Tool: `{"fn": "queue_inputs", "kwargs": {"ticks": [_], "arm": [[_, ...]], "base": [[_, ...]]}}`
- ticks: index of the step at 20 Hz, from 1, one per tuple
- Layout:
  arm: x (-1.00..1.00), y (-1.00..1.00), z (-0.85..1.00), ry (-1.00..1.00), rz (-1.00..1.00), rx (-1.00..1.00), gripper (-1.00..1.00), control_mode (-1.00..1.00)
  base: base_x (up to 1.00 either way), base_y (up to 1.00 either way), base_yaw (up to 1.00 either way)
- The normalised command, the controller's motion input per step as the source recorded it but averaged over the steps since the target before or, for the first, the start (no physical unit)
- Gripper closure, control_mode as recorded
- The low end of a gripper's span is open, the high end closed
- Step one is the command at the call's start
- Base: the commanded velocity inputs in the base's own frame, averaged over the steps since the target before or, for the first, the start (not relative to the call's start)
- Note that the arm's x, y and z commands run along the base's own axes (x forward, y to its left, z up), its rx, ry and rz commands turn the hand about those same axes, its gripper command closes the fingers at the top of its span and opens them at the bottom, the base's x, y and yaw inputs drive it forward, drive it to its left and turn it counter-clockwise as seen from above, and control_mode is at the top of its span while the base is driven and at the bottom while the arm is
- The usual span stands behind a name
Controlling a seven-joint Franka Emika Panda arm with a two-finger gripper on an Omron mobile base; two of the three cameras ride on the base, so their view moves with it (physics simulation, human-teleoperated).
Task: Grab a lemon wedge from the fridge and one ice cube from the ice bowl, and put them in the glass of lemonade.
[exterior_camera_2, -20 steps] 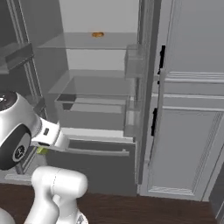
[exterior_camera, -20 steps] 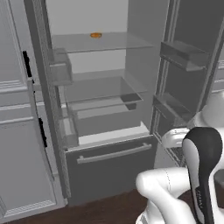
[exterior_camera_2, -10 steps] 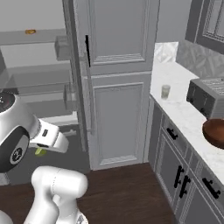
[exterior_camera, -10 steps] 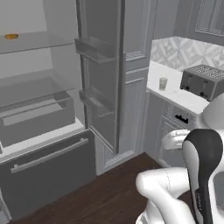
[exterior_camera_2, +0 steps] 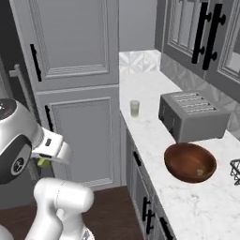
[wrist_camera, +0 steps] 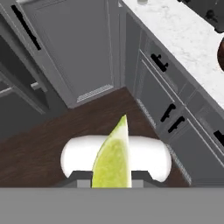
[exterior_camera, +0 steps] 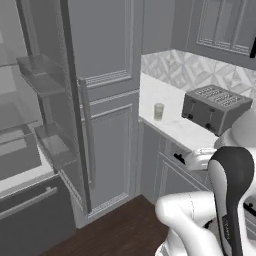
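Observation:
The yellow-green lemon wedge [wrist_camera: 113,156] stands upright between the fingertips of my gripper [wrist_camera: 111,178], which is shut on it above the dark wood floor. In the right base view the gripper [exterior_camera_2: 45,159] hangs low at the left, with a bit of the wedge [exterior_camera_2: 43,162] showing under it. The glass of lemonade [exterior_camera: 158,111] [exterior_camera_2: 134,108] stands on the white counter near its left end. Further along sits the reddish-brown ice bowl [exterior_camera_2: 190,161] [wrist_camera: 221,54]. The fridge [exterior_camera: 30,150] is open at the far left, its door bins [exterior_camera: 47,82] facing me.
A grey toaster [exterior_camera: 215,106] [exterior_camera_2: 192,115] stands between the glass and the bowl. A tall panelled cabinet [exterior_camera_2: 75,93] separates the fridge from the marble counter [exterior_camera_2: 154,140]. A wire basket [exterior_camera_2: 234,171] sits at the right edge. Drawers with black handles [wrist_camera: 164,87] run below the counter.
The whole picture has swung right as the base moved: the fridge slid off to the left and the counter came into view. The wedge stays in the gripper.

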Motion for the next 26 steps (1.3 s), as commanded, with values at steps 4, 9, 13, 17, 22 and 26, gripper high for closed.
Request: {"fn": "queue_inputs", "kwargs": {"ticks": [4, 9, 13, 17, 22, 26], "arm": [[0.0, 0.0, 0.0, 0.0, 0.0, 0.0, 1.0, 1.0], [0.0, 0.0, 0.0, 0.0, 0.0, 0.0, 1.0, 1.0], [0.0, 0.0, 0.0, 0.0, 0.0, 0.0, 1.0, 1.0], [0.0, 0.0, 0.0, 0.0, 0.0, 0.0, 1.0, 1.0], [0.0, 0.0, 0.0, 0.0, 0.0, 0.0, 1.0, 1.0], [0.0, 0.0, 0.0, 0.0, 0.0, 0.0, 1.0, 1.0]], "base": [[1.0, -0.19, -0.02], [0.99, 0.0, -0.11], [1.0, -0.38, -0.06], [0.52, -0.58, -0.05], [0.0, -0.05, 0.0], [0.0, 0.0, 0.0]]}}
